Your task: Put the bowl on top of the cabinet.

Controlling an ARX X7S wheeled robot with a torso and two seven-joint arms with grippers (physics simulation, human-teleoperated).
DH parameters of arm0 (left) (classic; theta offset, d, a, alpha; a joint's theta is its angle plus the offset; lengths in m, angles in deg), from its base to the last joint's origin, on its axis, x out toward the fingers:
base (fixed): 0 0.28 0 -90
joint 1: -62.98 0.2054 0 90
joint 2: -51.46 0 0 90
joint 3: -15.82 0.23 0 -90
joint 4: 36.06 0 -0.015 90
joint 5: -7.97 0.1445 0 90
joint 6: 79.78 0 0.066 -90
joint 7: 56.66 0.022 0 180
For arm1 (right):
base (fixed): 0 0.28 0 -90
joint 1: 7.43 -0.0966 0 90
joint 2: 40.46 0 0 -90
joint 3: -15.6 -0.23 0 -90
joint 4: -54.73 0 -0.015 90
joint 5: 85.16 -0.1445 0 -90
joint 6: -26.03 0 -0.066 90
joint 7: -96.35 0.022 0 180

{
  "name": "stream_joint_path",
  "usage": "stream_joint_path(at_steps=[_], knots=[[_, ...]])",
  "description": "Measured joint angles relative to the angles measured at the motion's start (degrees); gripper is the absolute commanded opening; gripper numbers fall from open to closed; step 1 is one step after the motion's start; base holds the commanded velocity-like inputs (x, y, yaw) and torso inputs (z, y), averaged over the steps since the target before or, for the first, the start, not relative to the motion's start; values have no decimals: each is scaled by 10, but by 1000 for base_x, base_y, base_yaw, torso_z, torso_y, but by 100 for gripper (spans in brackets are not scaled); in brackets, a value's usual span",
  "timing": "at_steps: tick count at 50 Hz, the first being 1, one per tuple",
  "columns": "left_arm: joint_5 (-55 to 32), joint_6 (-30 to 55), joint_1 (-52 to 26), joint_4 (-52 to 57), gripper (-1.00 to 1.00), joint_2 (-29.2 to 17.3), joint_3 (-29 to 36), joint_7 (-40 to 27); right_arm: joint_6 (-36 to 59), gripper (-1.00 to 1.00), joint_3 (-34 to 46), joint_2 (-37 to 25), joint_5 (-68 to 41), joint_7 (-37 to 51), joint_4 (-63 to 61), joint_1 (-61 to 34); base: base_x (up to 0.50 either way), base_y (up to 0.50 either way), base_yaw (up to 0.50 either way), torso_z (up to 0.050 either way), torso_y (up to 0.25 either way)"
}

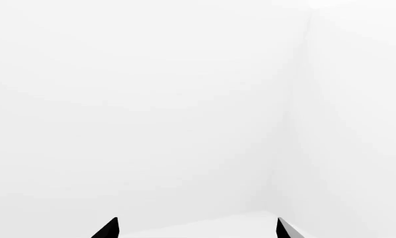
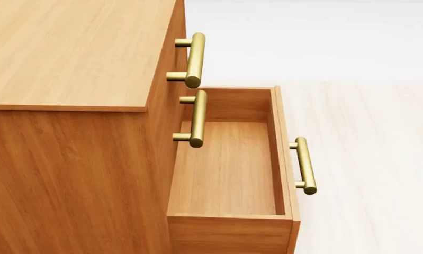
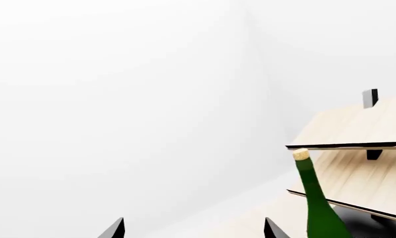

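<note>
The cabinet [image 2: 70, 53] fills the left of the head view, orange-brown wood with a flat bare top and brass bar handles [image 2: 195, 59]. Its lower drawer [image 2: 225, 169] is pulled out and holds nothing. The bowl is out of view in every frame. Neither arm shows in the head view. In the left wrist view my left gripper [image 1: 196, 229] is open, its two dark fingertips wide apart against white walls. In the right wrist view my right gripper [image 3: 192, 229] is open too, with nothing between its fingertips.
A green bottle with a cork [image 3: 316, 198] stands close to my right gripper. Pale tilted wooden boards [image 3: 356, 129] with black brackets lie behind it. The pulled-out drawer's brass handle [image 2: 304, 165] juts over the pale floor [image 2: 367, 159].
</note>
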Motion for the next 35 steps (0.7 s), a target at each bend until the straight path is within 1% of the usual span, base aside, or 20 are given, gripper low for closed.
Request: stream_joint_path(at_steps=[2, 9, 15, 25, 35], knots=[[0, 0, 0, 0, 100, 0, 0, 0, 0, 100, 3, 0, 3, 0, 1, 1, 471, -16, 0, 0, 0], [0, -1, 1, 0, 100, -1, 0, -1, 3, 100, 13, -4, 14, 2, 2, 2, 0, 0, 0, 0, 0], [0, -2, 2, -1, 100, -1, 0, -1, 22, 100, 20, -26, 14, 8, -1, -1, 0, 0, 0, 0, 0], [-1, -3, 2, -2, 100, -1, 1, -1, 92, 100, 27, -109, 8, 8, 18, 3, 0, 0, 0, 0, 0], [-1, -3, 3, -3, 100, -2, 2, -2, 190, 100, 37, -213, -36, -30, 54, 14, 0, 0, 0, 0, 0]])
